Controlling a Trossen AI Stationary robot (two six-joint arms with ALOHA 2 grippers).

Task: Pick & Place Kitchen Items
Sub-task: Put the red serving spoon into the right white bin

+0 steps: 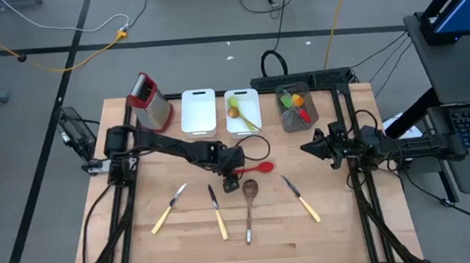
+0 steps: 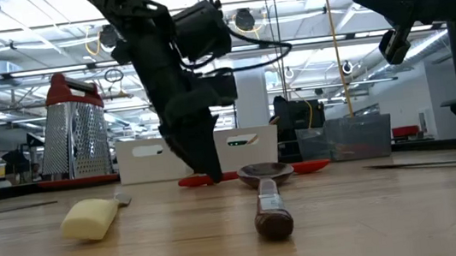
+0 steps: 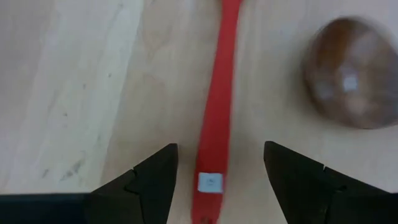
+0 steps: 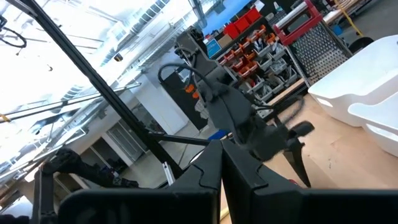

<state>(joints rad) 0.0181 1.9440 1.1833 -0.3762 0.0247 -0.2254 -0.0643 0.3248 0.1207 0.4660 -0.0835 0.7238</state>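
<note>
Left gripper point(image 3: 217, 171) low over table point(image 1: 341, 232), fingers apart, astride handle of red spatula point(image 3: 217, 106), not clamping. Wooden spoon point(image 1: 249, 198) beside. Right gripper point(image 1: 307, 149) closed, empty, raised at table's right side.

Red spatula point(image 3: 214, 118) handle cut off at both edges of left wrist view; blade end not shown there. Wooden spoon point(image 3: 348, 74) bowl blurred, clipped at frame edge. Contents of grey tray point(image 1: 295, 106) green, orange-yellow and red. Knife point(image 2: 90, 219) blade largely hidden behind cream handle in low view.
</note>
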